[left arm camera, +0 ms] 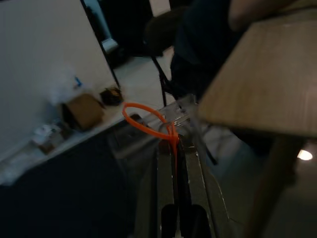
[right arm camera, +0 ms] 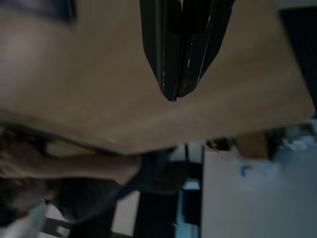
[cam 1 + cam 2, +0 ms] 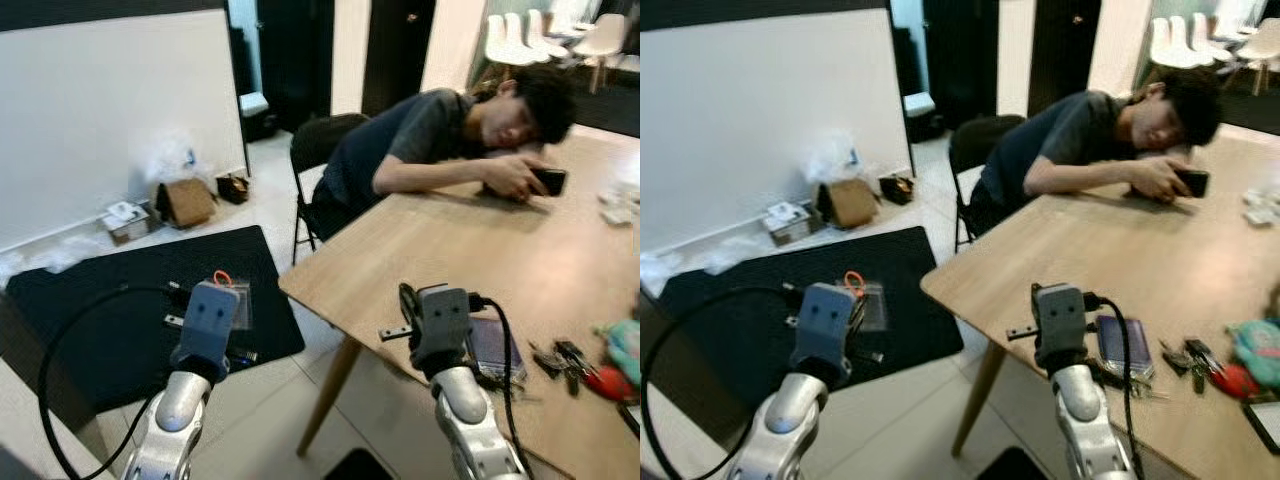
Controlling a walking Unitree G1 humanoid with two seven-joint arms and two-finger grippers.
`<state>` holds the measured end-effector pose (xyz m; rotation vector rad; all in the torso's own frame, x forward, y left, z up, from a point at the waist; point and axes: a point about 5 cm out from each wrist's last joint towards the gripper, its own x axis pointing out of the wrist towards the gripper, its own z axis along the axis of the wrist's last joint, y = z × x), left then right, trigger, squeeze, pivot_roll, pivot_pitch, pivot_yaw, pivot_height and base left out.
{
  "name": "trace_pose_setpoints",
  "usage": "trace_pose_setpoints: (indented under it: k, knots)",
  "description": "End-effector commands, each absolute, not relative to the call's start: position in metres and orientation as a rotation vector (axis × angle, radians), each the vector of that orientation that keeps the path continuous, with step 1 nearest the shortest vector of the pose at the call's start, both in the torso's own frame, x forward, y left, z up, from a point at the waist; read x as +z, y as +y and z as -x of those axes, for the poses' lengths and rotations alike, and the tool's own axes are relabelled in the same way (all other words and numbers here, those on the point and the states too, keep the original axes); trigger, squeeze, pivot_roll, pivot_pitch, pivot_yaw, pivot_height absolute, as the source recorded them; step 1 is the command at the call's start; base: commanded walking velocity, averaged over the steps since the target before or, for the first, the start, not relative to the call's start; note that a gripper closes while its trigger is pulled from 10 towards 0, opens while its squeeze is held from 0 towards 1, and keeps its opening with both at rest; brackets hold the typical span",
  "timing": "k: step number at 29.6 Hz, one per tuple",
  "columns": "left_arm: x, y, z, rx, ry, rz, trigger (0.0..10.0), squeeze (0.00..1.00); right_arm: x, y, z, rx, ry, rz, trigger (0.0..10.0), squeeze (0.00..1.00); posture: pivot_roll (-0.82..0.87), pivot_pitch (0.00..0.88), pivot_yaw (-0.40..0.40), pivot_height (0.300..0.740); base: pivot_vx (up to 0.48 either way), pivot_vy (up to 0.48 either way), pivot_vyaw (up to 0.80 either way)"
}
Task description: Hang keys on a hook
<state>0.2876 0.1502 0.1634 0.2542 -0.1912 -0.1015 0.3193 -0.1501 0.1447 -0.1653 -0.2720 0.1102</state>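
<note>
A bunch of keys [image 3: 563, 358] lies on the wooden table [image 3: 500, 250] near its front right, beside a red fob [image 3: 607, 383]. My left gripper [image 1: 175, 142] is off the table's left side, above the black mat, and is shut on an orange cord loop [image 1: 143, 121] that carries a clear plastic piece [image 1: 185, 111]. The loop [image 3: 222, 278] also shows just beyond my left wrist. My right gripper [image 2: 172, 93] hovers over the table's near corner, shut with nothing in it. It is left of the keys and apart from them.
A person [image 3: 440, 135] sits slumped over the far side of the table holding a phone [image 3: 549, 180]. A purple flat case [image 3: 490, 345] lies by my right wrist. A black mat [image 3: 120, 300] covers the floor on the left, with a cardboard box [image 3: 185, 202] and clutter along the white wall.
</note>
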Motion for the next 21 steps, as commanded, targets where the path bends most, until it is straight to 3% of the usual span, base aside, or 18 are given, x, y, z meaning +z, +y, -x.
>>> trace_pose_setpoints:
  k: [1, 17, 21]
  knots:
    - [0.1606, 0.1531, -0.2859, -0.091, -0.180, -0.269, 10.0, 0.00, 0.1429, -0.1444, -0.3178, 0.129, -0.271, 0.159, 10.0, 0.00, 0.10, 0.098, 0.041, 0.740, -0.424, 0.000, 0.00]
    - [0.1603, 0.1543, -0.2854, -0.085, -0.179, -0.272, 10.0, 0.00, 0.1427, -0.1436, -0.3184, 0.129, -0.272, 0.162, 10.0, 0.00, 0.10, 0.099, 0.040, 0.740, -0.379, 0.000, 0.00]
    - [0.1602, 0.1549, -0.2858, -0.081, -0.178, -0.276, 10.0, 0.00, 0.1427, -0.1430, -0.3187, 0.131, -0.273, 0.163, 10.0, 0.00, 0.10, 0.099, 0.039, 0.740, 0.000, 0.000, 0.00]
